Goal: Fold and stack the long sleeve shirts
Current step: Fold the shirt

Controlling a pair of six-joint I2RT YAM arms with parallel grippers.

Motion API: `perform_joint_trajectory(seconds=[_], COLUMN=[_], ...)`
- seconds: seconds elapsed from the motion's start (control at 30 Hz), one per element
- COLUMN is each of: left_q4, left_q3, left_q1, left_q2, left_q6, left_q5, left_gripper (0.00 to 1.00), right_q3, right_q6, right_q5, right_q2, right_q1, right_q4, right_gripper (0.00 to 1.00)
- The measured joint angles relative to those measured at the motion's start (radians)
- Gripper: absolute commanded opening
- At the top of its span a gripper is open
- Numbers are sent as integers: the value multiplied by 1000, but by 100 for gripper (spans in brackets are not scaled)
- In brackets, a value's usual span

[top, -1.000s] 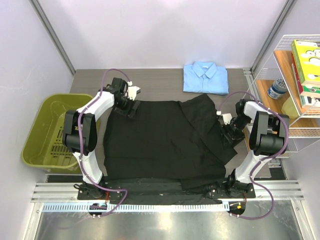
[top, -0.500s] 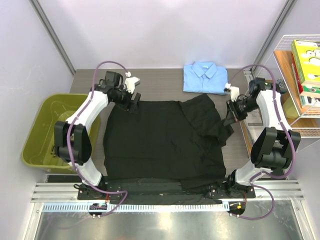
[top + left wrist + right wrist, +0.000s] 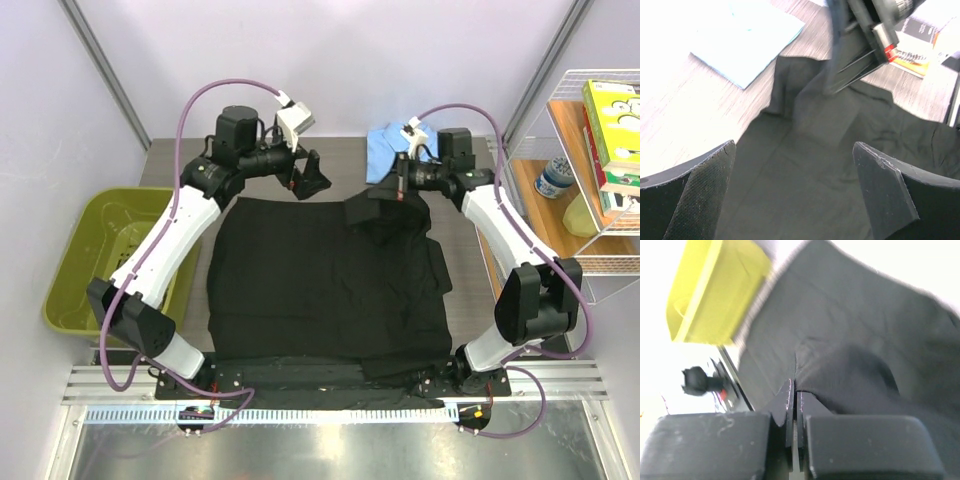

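The black long sleeve shirt (image 3: 320, 290) lies spread over the middle of the table. My right gripper (image 3: 388, 190) is shut on a fold of its right sleeve, held up over the shirt's back edge; in the right wrist view the cloth (image 3: 850, 325) hangs from the closed gripper (image 3: 794, 390). The left gripper (image 3: 312, 180) hovers open above the back edge, and nothing lies between its fingers (image 3: 705, 195). The light blue shirt (image 3: 385, 155) lies folded at the back, partly hidden behind the right arm; the left wrist view shows it too (image 3: 747, 45).
A green bin (image 3: 100, 260) stands off the table's left side. A wire shelf (image 3: 600, 150) with boxes and a bottle stands at the right. A booklet (image 3: 912, 47) lies on the table's right side.
The right gripper shut on the black sleeve at the right and carried it up and leftward to the back middle. The left gripper left the back left corner, rose rightward and opened wider.
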Motion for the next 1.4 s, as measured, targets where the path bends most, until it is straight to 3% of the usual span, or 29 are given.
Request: perform_joint_trajectory(seconds=[0.23,0.53,0.63,0.67,0.7,0.73,0.77,0.8,0.83,0.93,1.1,1.23,1.4], left_q4=[101,138,138,138,139,140,146,155,164,185,227,261,298], left_q3=[-19,-57,-57,-57,-56,-55,-55,-55,-55,-55,-43,57,204], left_q1=[-96,-139,-141,-142,-144,-145,-145,-145,-145,-143,-78,-6,26], left_q2=[24,114,139,144,149,155,158,161,164,164,175,233,291], left_q6=[38,167,193,200,205,214,210,204,202,180,110,56,45], left_q5=[-22,-22,-29,-31,-35,-43,-51,-61,-67,-110,-197,-240,-249], left_gripper=[100,98,76,58,46,14,1,0,0,0,0,0,0], right_q3=[-2,-2,-2,-2,-1,2,6,11,17,45,102,56,-108], right_q6=[246,284,281,278,273,266,256,246,233,187,5,-216,-408], right_q5=[39,9,-10,-16,-23,-31,-37,-39,-39,-50,-10,164,367], right_q2=[0,-25,-56,-67,-74,-80,-83,-83,-83,-83,-101,-166,-193], right_q1=[93,109,122,128,133,137,141,143,143,116,-61,-196,-192], right_q4=[335,436,455,463,465,467,465,463,459,382,153,-66,-169], right_gripper=[1,1,1,1,1,6,16,26,46,63,64,64,62])
